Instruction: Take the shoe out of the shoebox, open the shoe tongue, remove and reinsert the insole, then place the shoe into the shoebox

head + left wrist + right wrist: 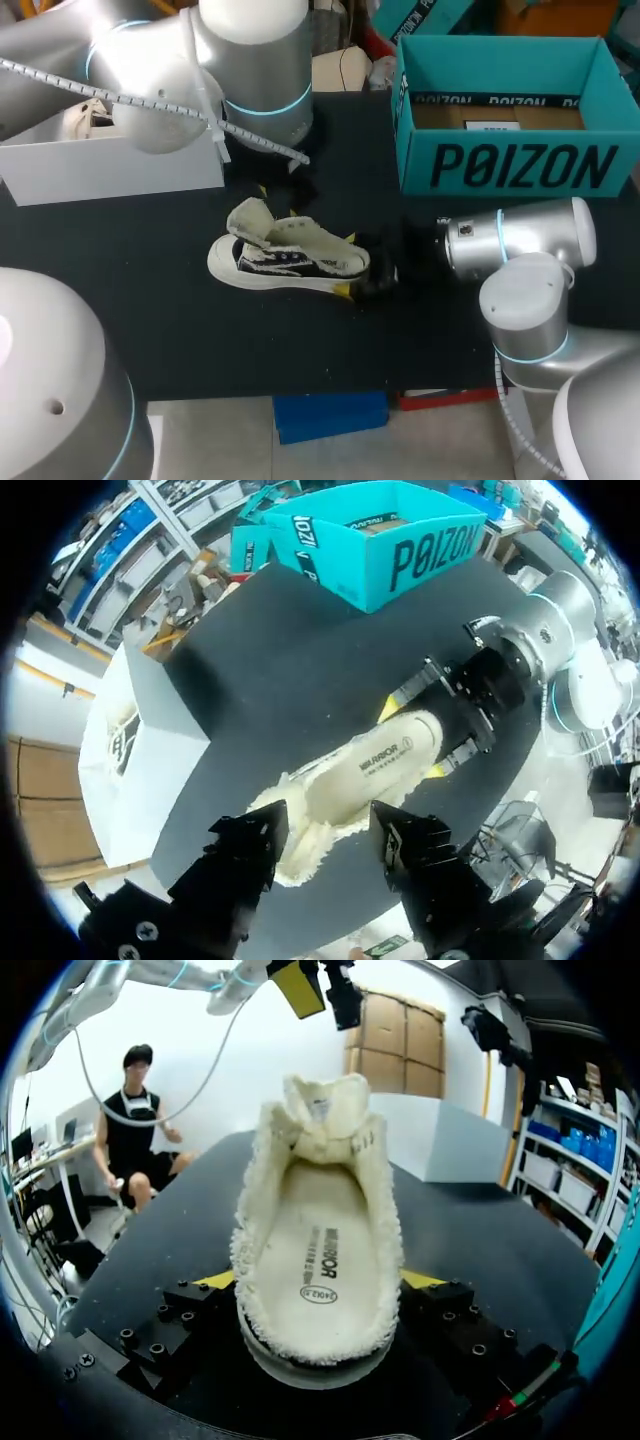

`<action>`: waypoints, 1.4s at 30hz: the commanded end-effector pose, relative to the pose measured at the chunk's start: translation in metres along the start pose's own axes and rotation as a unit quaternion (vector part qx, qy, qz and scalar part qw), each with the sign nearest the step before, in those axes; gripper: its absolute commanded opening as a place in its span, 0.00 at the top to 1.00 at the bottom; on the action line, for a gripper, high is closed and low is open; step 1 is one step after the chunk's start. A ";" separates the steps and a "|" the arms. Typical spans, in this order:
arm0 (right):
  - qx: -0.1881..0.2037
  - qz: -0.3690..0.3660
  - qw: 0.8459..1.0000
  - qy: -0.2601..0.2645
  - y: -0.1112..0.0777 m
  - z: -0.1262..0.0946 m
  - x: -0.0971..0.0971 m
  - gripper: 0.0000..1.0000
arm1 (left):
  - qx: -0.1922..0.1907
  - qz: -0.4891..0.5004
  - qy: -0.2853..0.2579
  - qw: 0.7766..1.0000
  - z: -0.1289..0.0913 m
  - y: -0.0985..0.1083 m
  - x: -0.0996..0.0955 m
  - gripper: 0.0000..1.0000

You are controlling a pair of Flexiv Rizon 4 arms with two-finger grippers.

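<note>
A black-and-white shoe (290, 262) with cream fleece lining stands upright in the middle of the black table (150, 320). Its tongue (250, 218) is folded outward. In the right wrist view the insole (320, 1260) lies inside the shoe (270, 1260), beyond it the tongue (325, 1110). My right gripper (348, 265) is shut on the heel, a yellow tip on each side (318, 1285). My left gripper (278, 200) hangs just above the tongue, fingers (250, 845) apart, holding nothing. The teal shoebox (515, 165) stands open at the back right.
A white box (110, 170) sits at the back left under my left arm, seen beside the shoe's toe in the left wrist view (150, 750). The teal shoebox (400, 560) lies beyond the shoe (390, 770) there. Bare black table surrounds the shoe in front.
</note>
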State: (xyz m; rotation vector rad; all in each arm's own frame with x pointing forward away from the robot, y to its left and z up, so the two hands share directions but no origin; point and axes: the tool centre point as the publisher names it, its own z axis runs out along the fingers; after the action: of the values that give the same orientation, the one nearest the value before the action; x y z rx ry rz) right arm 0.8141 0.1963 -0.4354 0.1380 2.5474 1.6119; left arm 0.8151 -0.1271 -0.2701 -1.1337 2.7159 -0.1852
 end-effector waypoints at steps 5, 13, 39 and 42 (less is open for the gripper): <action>0.000 0.001 1.000 0.000 -0.001 0.000 -0.001 1.00 | 0.039 0.339 0.138 0.930 0.006 -0.011 0.006 1.00; 0.000 0.001 1.000 0.000 -0.001 0.000 -0.001 1.00 | 0.039 0.339 0.138 0.930 0.006 -0.011 0.006 1.00; 0.000 0.001 1.000 0.000 -0.001 0.000 -0.001 1.00 | -0.056 0.454 0.259 0.851 0.050 -0.015 0.009 1.00; 0.000 0.001 1.000 0.000 -0.001 0.000 -0.001 1.00 | -0.056 0.443 0.262 0.856 0.055 -0.018 0.007 1.00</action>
State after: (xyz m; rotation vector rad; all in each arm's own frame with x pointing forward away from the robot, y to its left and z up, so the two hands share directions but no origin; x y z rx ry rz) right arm 0.8141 0.1963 -0.4354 0.1380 2.5474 1.6120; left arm 0.8288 -0.1429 -0.3149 0.2903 3.3396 -0.2156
